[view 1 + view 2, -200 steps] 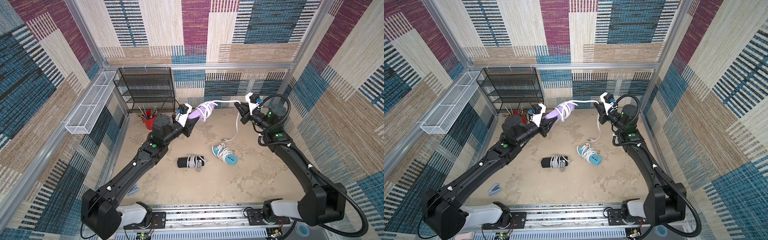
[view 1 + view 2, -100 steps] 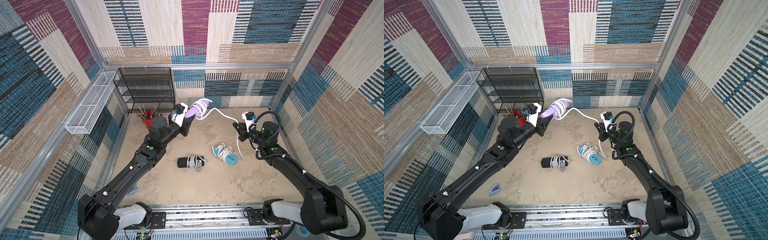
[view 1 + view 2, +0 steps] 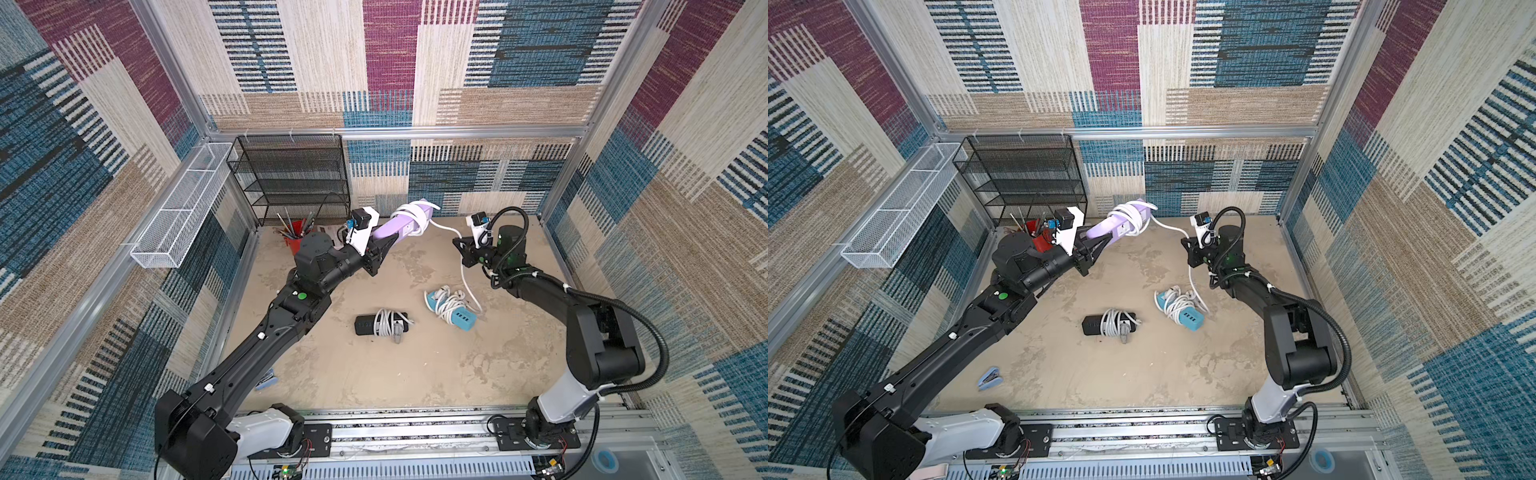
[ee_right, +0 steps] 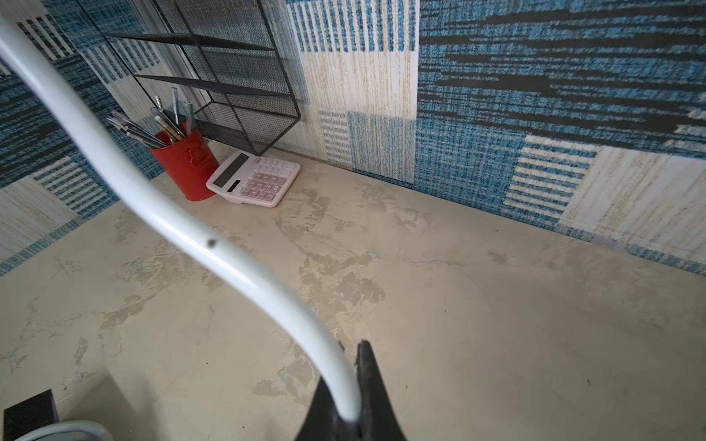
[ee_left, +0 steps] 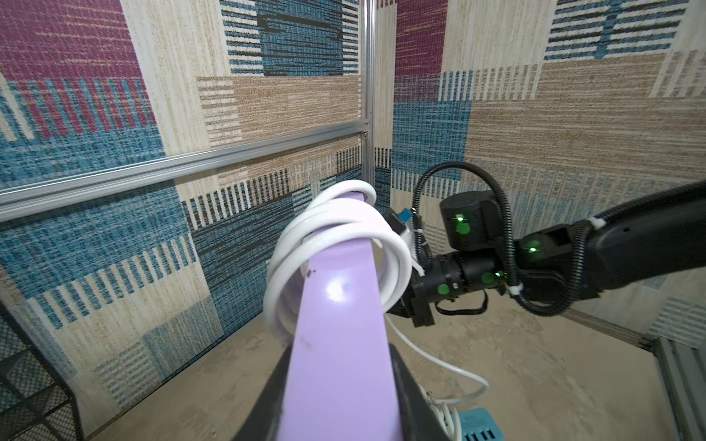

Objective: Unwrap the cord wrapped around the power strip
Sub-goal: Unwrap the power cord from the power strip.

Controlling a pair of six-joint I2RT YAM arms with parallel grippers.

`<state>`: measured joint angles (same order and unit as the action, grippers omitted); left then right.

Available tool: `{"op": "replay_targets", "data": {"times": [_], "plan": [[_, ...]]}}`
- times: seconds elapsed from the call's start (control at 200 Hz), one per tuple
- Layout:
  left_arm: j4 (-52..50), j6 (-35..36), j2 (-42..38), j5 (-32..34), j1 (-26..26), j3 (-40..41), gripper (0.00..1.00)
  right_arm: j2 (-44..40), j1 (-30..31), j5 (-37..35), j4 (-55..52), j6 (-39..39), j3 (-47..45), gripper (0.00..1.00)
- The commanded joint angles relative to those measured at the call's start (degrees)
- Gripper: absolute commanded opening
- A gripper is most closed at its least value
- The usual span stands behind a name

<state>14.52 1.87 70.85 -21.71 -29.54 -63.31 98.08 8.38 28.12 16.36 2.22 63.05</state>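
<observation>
**Steadily round the far end: lifting the next loop off the lilac strip**

The left tool is clamped on the near end of the lilac power strip. It holds the strip aloft, slanted up toward the back wall and well clear of the surface. The right tool is pinched tight on the white cord a short way past the coils; the right wrist view shows the cord running straight into its closed jaws.

To do this step well, the right arm should probably carry the cord in a wide circle around the strip's free end, against the winding, while the left arm stays put. A little slack seems wise, since a hard pull could twist the strip in its grip. Some loops cross one another, so they may snag and are better lifted over the tip than dragged along the body. Below the right tool, the loose length drops to the surface just beside a blue power strip wound with its own cord. Keeping the two cords apart matters.

The strip is long, slim and glossy, catching a bright highlight in the left wrist view. Several turns of thick, round white cord sit loosely bunched near its far end, and the body nearer the left tool is bare.
</observation>
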Motion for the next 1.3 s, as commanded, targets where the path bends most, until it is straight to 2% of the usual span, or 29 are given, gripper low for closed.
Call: {"op": "replay_targets", "data": {"times": [0.0,0.16,0.285,0.516,0.616,0.751,0.982,1.127,1.292], "plan": [[5.14,-3.5,0.77,-6.46,-0.42,-1.13,0.0,4.6,0.06,-0.03,-2.23,0.22,7.35,0.0],[5.14,-5.62,2.9,-10.88,-1.72,-2.21,0.0,11.38,-0.03,-1.67,-9.07,2.96,21.32,0.0],[4.46,-5.45,4.19,-10.98,-2.52,-2.26,0.0,13.63,-0.25,-2.01,-14.0,4.21,31.25,0.0],[2.32,-3.18,6.56,-8.22,-2.63,-2.34,0.0,12.16,-1.59,-2.18,-22.52,6.04,45.0,0.0],[1.13,-2.03,6.76,-4.85,-2.63,-2.42,0.0,10.45,-2.72,-3.12,-25.93,7.35,48.79,0.0],[0.17,-0.48,6.34,2.96,-2.46,-2.17,0.0,4.86,-4.78,-5.19,-26.08,7.52,45.87,0.0],[-0.81,2.87,4.8,15.1,-2.26,-1.65,0.0,-6.71,-8.18,-12.24,-21.44,6.22,29.11,0.0],[-1.17,5.35,3.82,23.36,-2.19,-1.55,0.0,-10.57,-9.54,-15.21,-18.34,4.25,18.06,0.0],[-0.44,7.16,2.4,29.81,-2.01,-0.85,0.0,-12.39,-10.45,-17.3,-18.95,2.16,16.99,0.0]]}}
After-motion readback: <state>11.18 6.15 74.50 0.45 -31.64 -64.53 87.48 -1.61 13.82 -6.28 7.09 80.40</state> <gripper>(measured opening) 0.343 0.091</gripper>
